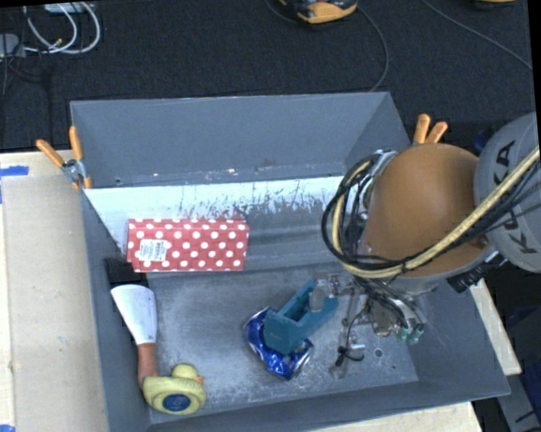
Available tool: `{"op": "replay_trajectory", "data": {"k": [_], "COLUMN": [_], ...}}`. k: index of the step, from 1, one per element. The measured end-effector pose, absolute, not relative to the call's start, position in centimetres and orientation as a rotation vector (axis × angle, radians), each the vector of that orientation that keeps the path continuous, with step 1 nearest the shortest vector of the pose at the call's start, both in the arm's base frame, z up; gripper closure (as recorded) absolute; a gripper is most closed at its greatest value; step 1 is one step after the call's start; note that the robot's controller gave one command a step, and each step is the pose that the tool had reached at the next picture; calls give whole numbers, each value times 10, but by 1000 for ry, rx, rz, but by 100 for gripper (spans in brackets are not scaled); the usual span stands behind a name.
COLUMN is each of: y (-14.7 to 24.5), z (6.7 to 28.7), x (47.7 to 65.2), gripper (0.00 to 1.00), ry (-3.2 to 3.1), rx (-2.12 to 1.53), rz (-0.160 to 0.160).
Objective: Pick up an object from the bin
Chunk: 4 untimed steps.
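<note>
We see the hand (354, 333) low over the right floor of the bin (246, 147) — whether it is open or closed, we cannot tell. Just beside it, toward the middle, lies a teal plastic piece (294, 323) atop a crumpled blue wrapper (268, 350).

The grey link of the arm (525, 199), standing over the bin's (244, 133) right edge, carries the brand name "KUKA" in dark capitals. The word runs sideways along the link, and cables (447, 242) cross part of it, so only some letters show whole. The red box with white dots (198, 245), lying against the bin's back wall towards its left corner, has a white label (151, 254) at its left end; it seems to bear small print, too fine to read.
</note>
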<state>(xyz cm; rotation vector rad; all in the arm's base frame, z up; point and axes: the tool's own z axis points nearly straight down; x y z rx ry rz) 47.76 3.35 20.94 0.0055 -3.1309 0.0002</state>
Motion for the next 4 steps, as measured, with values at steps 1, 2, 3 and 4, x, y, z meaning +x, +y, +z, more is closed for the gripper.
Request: {"op": "replay_trajectory", "data": {"k": [1,2,3,4], "y": [33,56,60,59], "z": [213,164,111,95], "x": [479,484,481,483], "gripper": [0,0,0,0], "ry": [-3139,-3140,-3147,-3153], "rx": [3,24,80,-40], "rz": [-1,-1,-3,-11]}}
